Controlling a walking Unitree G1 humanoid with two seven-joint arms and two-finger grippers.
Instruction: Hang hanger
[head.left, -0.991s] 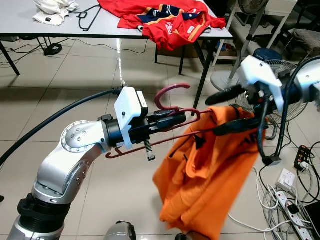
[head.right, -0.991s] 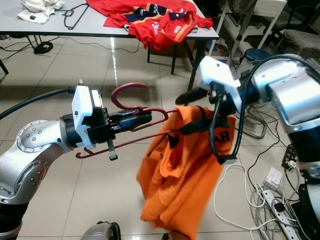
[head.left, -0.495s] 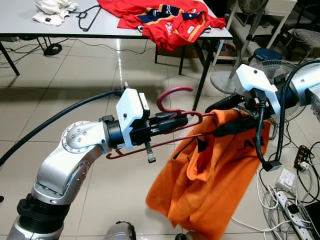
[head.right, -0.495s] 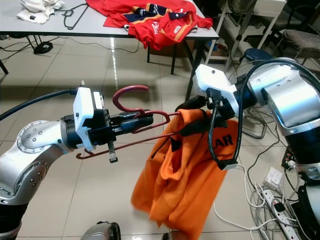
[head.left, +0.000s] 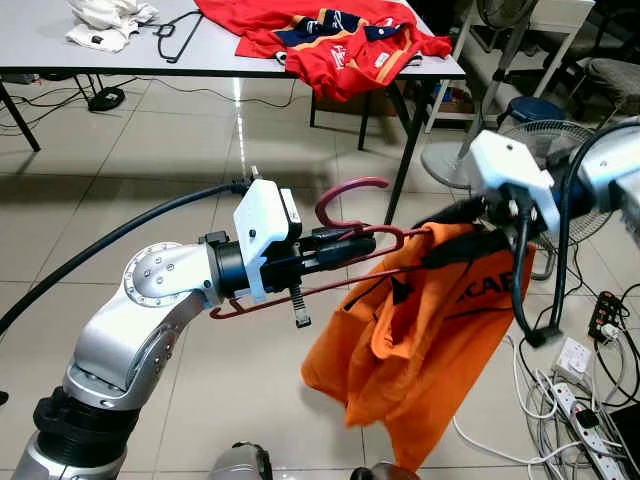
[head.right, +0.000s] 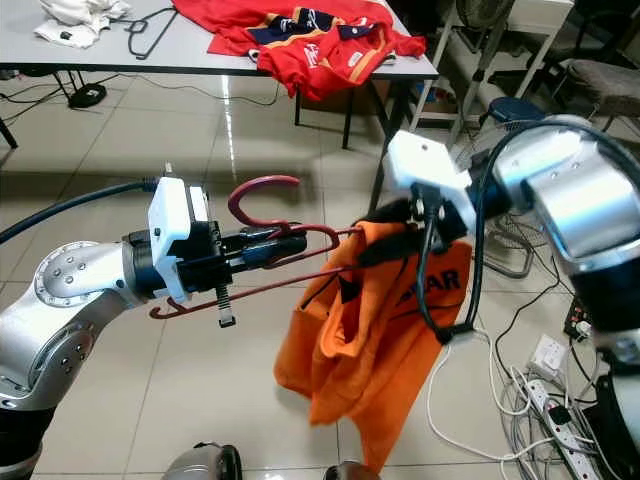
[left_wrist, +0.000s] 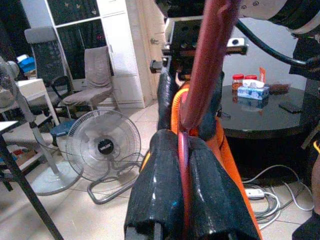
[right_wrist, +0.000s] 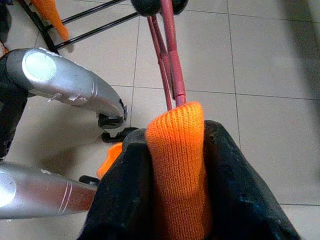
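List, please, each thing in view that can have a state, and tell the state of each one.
Left gripper: shut on the red hanger.
Right gripper: shut on the orange shirt's knit edge.
Red hanger: held level in the air, hook up, one end inside the shirt.
Orange shirt: partly on the hanger, hanging crumpled.
Red jersey: spread over the table's edge.
Black hanger: lying flat on the table.

Hidden / cut off
Hanger's (head.left: 345, 235) right end buried under orange shirt (head.left: 430, 340); shirt lettering partly folded, unreadable; right arm blurred, cut by frame edge.
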